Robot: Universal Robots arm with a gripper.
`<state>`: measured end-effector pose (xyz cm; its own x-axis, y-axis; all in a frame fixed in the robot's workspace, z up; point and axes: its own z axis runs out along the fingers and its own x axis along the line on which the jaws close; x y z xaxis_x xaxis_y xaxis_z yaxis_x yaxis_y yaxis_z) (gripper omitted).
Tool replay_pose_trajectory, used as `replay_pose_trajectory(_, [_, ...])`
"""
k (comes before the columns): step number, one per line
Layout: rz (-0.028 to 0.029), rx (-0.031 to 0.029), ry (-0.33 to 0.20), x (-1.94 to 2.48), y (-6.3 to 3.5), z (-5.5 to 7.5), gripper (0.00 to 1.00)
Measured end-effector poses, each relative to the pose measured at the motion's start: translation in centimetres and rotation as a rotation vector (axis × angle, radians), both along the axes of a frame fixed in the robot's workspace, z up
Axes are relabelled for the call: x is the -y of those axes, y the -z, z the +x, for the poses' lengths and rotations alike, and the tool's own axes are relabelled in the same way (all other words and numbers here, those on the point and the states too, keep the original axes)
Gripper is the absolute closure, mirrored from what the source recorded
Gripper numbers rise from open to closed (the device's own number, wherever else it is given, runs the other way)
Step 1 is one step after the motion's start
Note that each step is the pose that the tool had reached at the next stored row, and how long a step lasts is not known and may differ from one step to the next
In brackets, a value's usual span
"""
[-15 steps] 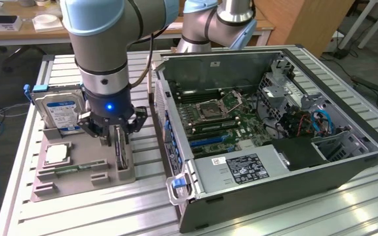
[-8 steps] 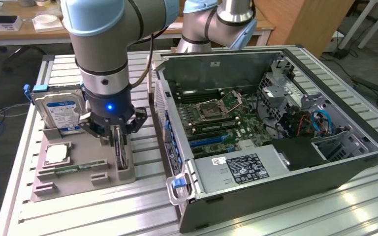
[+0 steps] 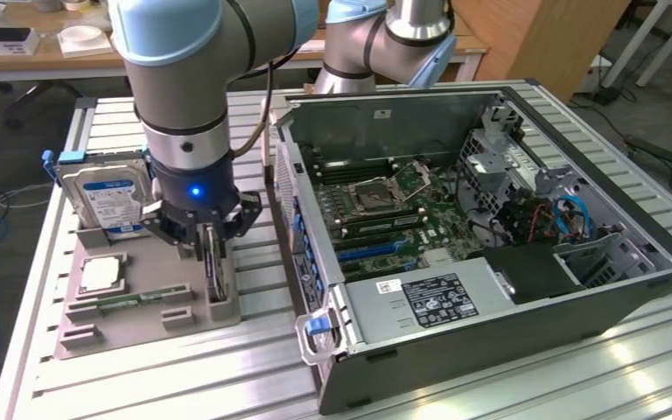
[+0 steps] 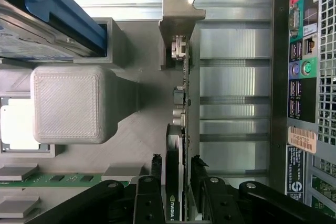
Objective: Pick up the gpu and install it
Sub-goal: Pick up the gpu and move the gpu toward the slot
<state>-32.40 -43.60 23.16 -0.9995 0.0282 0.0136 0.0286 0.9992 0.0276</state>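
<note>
Big open case [image 3: 616,297] on the table [image 3: 546,376], at the exterior view's right. The arm [image 3: 185,79] is down over the tray [image 3: 137,328] beside it. A hard drive [image 3: 105,199] stands at the tray's far corner. The gpu [image 4: 185,85] stands on edge in the slot along the tray's case-side edge. The gripper [image 4: 177,158] straddles it, jaws apart, a slim gap either side. The card is not lifted.

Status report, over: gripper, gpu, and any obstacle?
Gripper low, astride gpu. It stands on edge in gray holder, not lifted. Hard drive beside, apart from both.
</note>
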Motion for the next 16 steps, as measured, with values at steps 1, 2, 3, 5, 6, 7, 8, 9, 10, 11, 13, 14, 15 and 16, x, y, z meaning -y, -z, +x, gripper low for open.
replay_pose_trajectory(1, [0.0002,0.0002,0.0,0.0,0.02,0.03,0.64])
replay_pose_trajectory(2, [0.0001,0.0001,0.0,0.0,0.02,0.04,0.64])
replay_pose_trajectory(3, [0.0001,0.0001,0.0,0.0,0.02,0.05,0.64])
replay_pose_trajectory(5, [0.0,0.0,0.0,0.0,0.03,0.06,0.64])
replay_pose_trajectory(6, [0.0,0.0001,0.0,0.0,0.04,0.08,0.64])
replay_pose_trajectory(7, [0.0,0.0001,0.0,0.0,0.05,0.1,0.64])
replay_pose_trajectory(8, [0.0,0.0001,0.0,0.0,0.06,0.11,0.64])
replay_pose_trajectory(9, [0.0,0.0001,0.0,0.0,0.06,0.11,0.64])
replay_pose_trajectory(10, [0.0,0.0,0.0,0.0,0.06,0.11,0.64])
replay_pose_trajectory(11, [0.0,0.0001,0.0,0.0,0.06,0.11,0.64])
replay_pose_trajectory(13, [0.0,0.0,0.0,0.0,0.06,0.1,0.64])
replay_pose_trajectory(14, [-0.0001,-0.0001,0.0,0.0,0.05,0.05,0.64])
replay_pose_trajectory(15, [0.0,0.0,0.0,0.01,0.06,0.03,0.64])
replay_pose_trajectory(16, [0.0,0.0,0.0,0.0,0.06,0.03,0.64])
